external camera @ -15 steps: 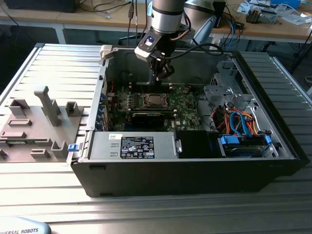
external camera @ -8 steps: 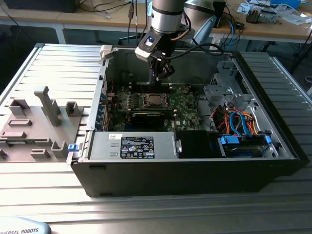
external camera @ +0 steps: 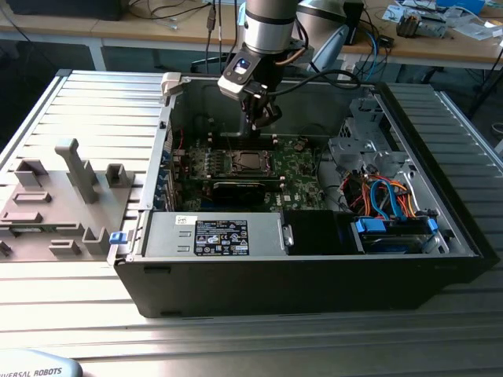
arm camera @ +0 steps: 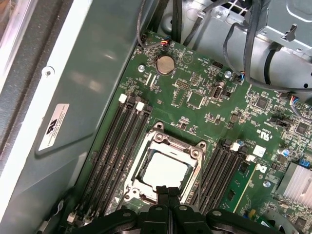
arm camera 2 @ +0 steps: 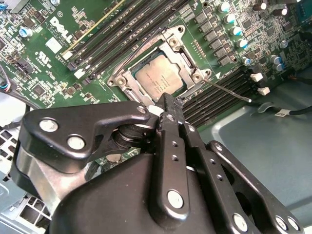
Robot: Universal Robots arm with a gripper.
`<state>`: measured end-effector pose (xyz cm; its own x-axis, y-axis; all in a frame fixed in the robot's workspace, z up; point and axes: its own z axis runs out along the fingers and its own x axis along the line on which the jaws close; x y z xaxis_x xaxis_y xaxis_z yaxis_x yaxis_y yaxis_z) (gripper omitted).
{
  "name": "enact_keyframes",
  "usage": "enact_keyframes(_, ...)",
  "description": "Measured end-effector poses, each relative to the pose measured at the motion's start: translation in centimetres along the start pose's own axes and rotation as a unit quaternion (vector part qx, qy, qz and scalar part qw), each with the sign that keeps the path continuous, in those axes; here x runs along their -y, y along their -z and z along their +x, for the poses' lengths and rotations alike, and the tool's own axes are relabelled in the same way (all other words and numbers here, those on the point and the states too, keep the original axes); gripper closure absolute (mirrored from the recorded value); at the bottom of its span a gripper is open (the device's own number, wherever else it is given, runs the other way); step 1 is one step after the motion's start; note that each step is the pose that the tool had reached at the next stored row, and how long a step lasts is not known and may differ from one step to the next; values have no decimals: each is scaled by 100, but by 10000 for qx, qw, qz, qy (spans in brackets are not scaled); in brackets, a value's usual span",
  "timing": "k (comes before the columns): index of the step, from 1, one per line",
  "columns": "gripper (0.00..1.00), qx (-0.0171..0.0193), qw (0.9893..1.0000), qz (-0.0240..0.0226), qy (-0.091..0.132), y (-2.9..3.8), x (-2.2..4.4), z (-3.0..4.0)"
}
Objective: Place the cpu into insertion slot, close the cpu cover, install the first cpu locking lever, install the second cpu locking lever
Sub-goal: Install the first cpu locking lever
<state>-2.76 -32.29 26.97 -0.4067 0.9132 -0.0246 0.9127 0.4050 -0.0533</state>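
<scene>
hovering over a seated chip

hanging inside the open computer case (external camera: 299, 275), the pincer (external camera: 262, 118) sits just above the green motherboard (arm camera: 204, 97). its fingers (arm camera 2: 168, 114) are pressed together with nothing between them, and in the second wrist view the tips are just beside one edge of the socket frame.

around it: rows of long black memory slots (arm camera: 119, 141) run along both flanks of the socket, a round coin battery (arm camera: 165, 64) lies farther up the board, and bundles of grey and black cables (arm camera: 253, 44) hang near a metal drive cage. in the exterior view a long black card (external camera: 240, 188) lies across the board just in front of the socket, the power supply box (external camera: 212, 234) sits nearer the camera, and coloured wires (external camera: 389, 196) crowd the exterior view's right. a grey fixture tray (external camera: 55, 204) rests on the counter (external camera: 259, 338) beside the case.

the cpu (arm camera: 163, 171) lies flat in the insertion slot (arm camera: 192, 155), its dull silver top facing up, edges square with the socket. the cpu cover (arm camera 2: 183, 46) is down around it, framing the chip. a thin locking lever (arm camera 2: 229, 91) sticks out sideways from the socket across the memory slots.
</scene>
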Motion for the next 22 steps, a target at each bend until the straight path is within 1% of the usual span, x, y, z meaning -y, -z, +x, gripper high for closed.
enact_keyframes(22,89,9,9999,-4,158,0,0,0)
